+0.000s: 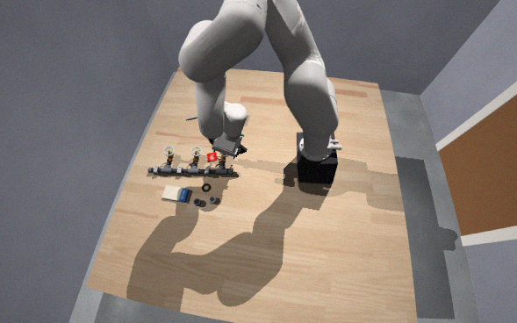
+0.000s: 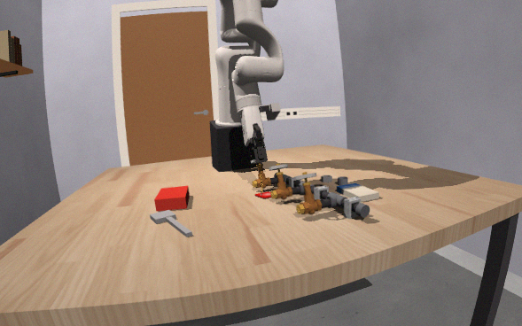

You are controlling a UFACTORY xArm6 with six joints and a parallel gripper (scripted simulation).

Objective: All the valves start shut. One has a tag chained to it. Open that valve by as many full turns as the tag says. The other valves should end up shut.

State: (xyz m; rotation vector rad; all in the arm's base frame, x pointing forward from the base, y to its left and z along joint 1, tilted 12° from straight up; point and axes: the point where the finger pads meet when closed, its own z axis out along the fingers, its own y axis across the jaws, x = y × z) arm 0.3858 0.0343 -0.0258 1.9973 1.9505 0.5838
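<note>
Three brass valves stand in a row on a grey pipe manifold [image 1: 190, 171] [image 2: 347, 205]. A red tag [image 1: 211, 157] [image 2: 263, 195] hangs by the valve [image 1: 221, 165] [image 2: 261, 178] at the end nearest the robot base. My gripper [image 1: 228, 151] [image 2: 261, 162] is open and points down right over that valve's top. Its handwheel is hidden by the fingers. I cannot tell whether the fingers touch it. The other two valves [image 1: 168, 154] [image 1: 196, 154] [image 2: 282, 187] [image 2: 309, 203] show their round handwheels and stand free.
A white and blue box [image 1: 176, 193] [image 2: 358, 190] and three small dark rings [image 1: 206, 187] [image 1: 197, 202] [image 1: 212, 200] lie behind the manifold. A red block [image 2: 171, 197] and a grey hammer [image 2: 171, 220] lie apart on the table. The black robot base [image 1: 317, 170] [image 2: 227, 152] stands nearby.
</note>
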